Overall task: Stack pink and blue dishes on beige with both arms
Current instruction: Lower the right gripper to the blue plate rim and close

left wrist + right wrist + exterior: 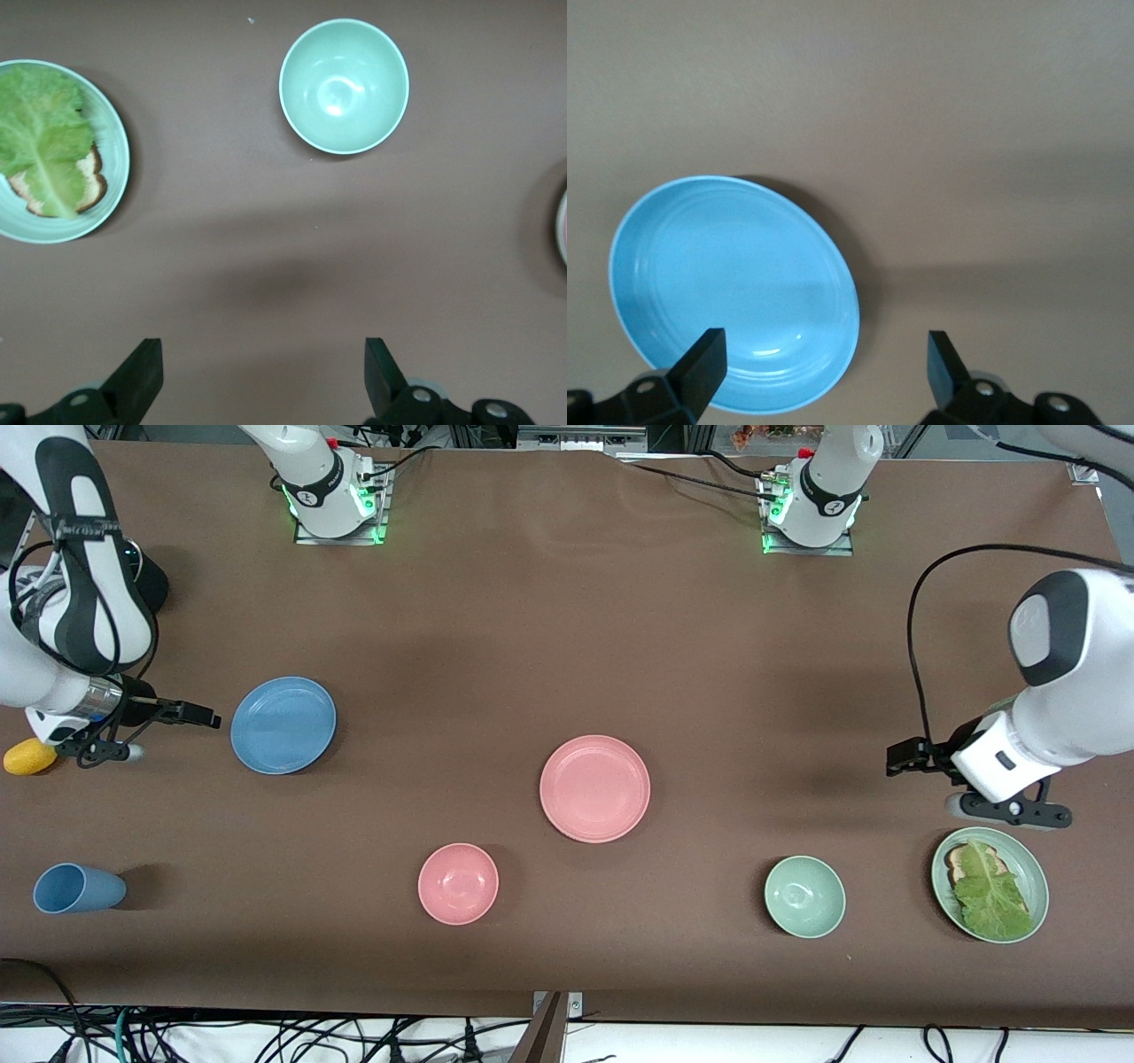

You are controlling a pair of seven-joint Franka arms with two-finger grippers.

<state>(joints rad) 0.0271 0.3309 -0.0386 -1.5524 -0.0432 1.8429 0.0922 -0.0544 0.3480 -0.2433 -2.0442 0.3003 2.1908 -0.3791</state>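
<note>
Nearest the camera: a green plate [1036, 872] with lettuce [990, 895] on toast [959, 858] at the left arm's end, a green bowl [804, 896] beside it, a pink bowl [458, 883] toward the middle, a blue cup [78, 888] lying on its side at the right arm's end. Farther from the camera than the two bowls, near the table's [567, 620] middle: pink plate [594, 788], bare. Blue plate [283, 724] farther again, toward the right arm's end, bare too. No beige plate in view. Right tool [208, 720] low just beside the blue plate, fingers spread wide, holding nothing; same plate close under it in the right wrist view [733, 292]. Yellow object [30, 757] beside that arm. Left tool [897, 757] over bare table near the green plate, spread wide, holding nothing.
</note>
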